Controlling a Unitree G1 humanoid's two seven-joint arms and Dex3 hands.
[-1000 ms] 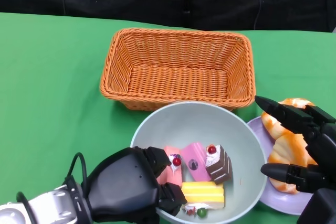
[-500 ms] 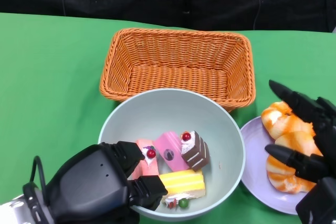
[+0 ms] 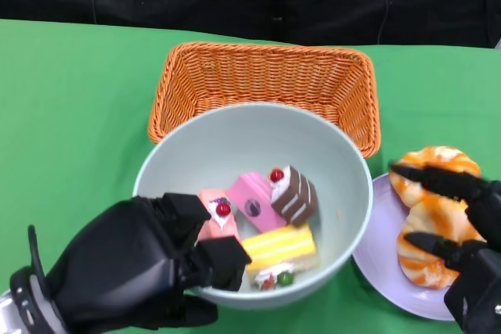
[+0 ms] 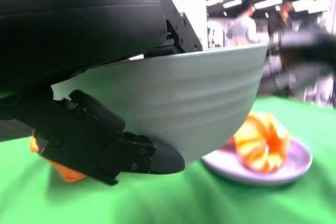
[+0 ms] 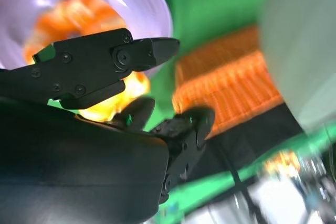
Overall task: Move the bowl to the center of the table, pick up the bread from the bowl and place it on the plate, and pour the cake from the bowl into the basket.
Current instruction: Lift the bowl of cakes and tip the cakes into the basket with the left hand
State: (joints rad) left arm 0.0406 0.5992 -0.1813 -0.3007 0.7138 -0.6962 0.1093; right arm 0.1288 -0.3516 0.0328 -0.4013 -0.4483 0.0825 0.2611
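Pale bowl [image 3: 258, 146] gripped by left hand [image 3: 149, 263], rim overlapping basket [image 3: 266, 87], right hand [image 3: 462, 224] spread wide

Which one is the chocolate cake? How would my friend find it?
Look for the big pale green bowl that the robot's left hand grips in front of the orange basket. Inside it lie a few little cake slices bunched together. The chocolate cake is the dark brown one with white stripes and a red cherry on top, next to the pink slice and above the yellow slice.
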